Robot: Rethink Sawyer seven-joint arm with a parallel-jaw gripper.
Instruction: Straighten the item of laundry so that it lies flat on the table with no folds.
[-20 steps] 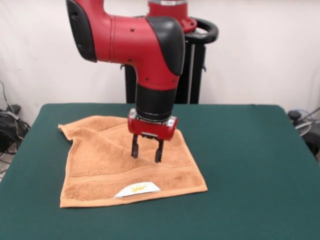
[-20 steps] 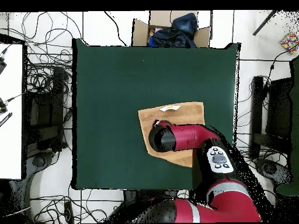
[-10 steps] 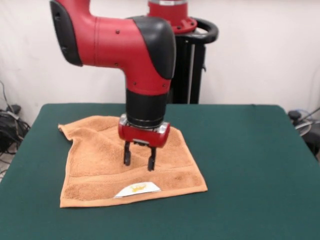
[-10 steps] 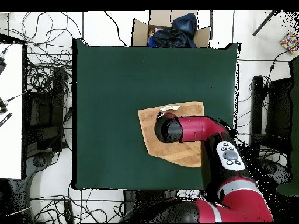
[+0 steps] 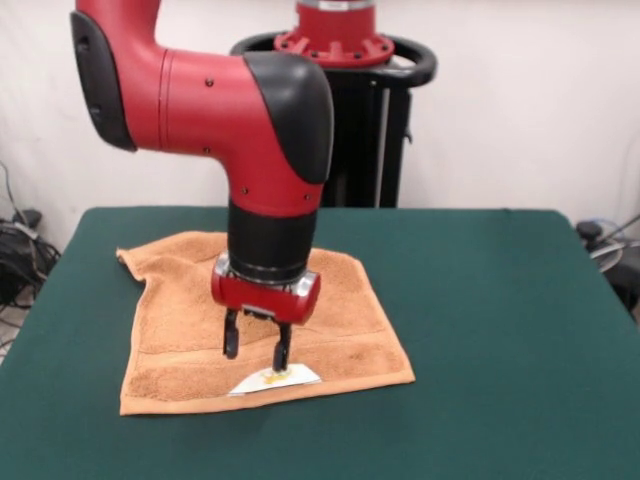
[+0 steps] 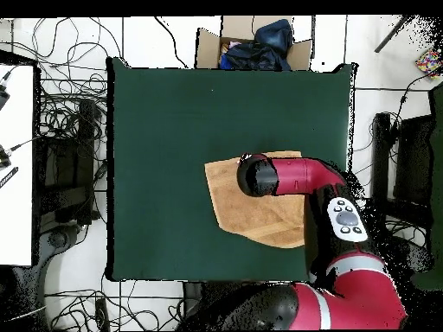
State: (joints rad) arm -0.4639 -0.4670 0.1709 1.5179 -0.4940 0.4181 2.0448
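Observation:
The orange-tan towel (image 5: 200,320) lies on the dark green table (image 5: 500,330), left of centre in the front view, with a folded far-left corner and creases across it. Its small white tag (image 5: 300,377) sits at the near edge. My gripper (image 5: 255,355) hangs open just above the towel's near band, one fingertip right over the tag. In the overhead view the arm covers the gripper; the towel (image 6: 234,203) shows to its left on the table (image 6: 173,121).
The black pedestal (image 5: 370,130) stands behind the table's far edge. In the overhead view a cardboard box with dark cloth (image 6: 251,47) sits past the table's top edge, and cables lie on the floor at the left.
My gripper has moved toward the towel's near edge, from the towel's middle to just over the white tag. The towel has not moved.

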